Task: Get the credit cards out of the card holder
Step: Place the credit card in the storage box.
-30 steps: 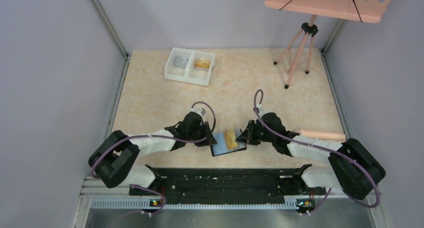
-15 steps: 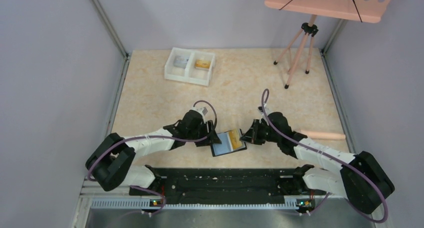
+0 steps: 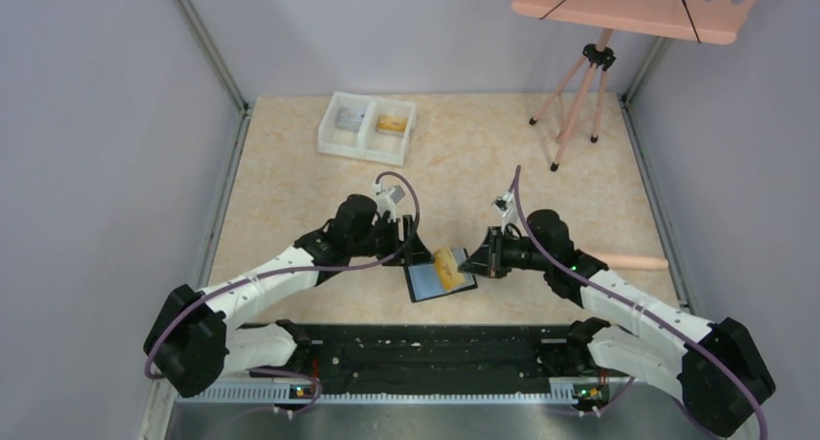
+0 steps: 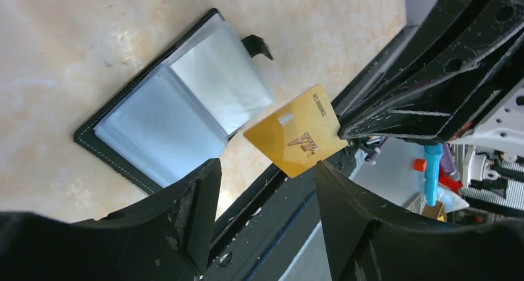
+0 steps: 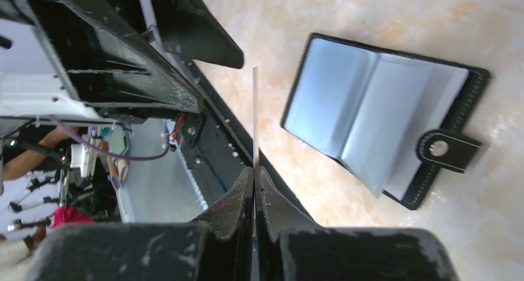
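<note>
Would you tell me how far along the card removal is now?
Done: holder lies open, one gold card is out. In hand: right gripper pinches that card clear of the holder; left gripper is open, empty. Left: setting it down; the visible sleeves look empty.

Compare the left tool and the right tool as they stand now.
The left tool stands open and empty; the right tool is shut on the gold card. The left tool faces the card's flat side; the right tool sees it edge-on. Both hang beside the open card holder.
</note>
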You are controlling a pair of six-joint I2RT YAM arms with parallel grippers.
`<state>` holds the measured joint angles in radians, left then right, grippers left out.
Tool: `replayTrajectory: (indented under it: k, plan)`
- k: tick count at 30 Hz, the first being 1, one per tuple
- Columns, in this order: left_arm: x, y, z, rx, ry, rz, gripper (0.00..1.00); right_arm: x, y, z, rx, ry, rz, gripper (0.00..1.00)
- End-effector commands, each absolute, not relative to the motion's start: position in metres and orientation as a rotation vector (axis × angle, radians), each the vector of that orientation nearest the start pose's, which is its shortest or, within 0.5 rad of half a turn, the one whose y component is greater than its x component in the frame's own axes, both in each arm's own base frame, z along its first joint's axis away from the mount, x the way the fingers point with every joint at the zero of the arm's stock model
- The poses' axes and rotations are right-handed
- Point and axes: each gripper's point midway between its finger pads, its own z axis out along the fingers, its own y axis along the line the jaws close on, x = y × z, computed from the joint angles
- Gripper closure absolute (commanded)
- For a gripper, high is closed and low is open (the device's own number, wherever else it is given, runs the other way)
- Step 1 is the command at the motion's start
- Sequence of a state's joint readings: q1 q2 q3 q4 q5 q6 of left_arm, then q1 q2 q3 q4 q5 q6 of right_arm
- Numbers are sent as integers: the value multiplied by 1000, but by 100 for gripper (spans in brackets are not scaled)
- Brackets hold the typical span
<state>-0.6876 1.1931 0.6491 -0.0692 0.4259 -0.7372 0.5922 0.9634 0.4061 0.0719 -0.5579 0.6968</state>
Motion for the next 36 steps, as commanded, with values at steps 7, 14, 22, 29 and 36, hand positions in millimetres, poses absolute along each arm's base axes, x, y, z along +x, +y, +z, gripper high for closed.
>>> replayTrajectory:
  k: [7,14,22,29,36]
  plan:
    - [174,-294,182,451,2211,-1383,40,153,267,199,-486,1999,1534,100]
    - [165,-299,195,457,2150,-1501,50,150,267,200,-486,1989,1559,100]
    - [163,-298,203,420,2114,-1582,91,154,266,194,-457,1999,1539,100]
    - [180,-289,202,320,2127,-1530,100,167,261,195,-386,2020,1448,77]
    - [235,-251,202,127,2078,-1342,100,174,250,211,-332,1983,1358,22]
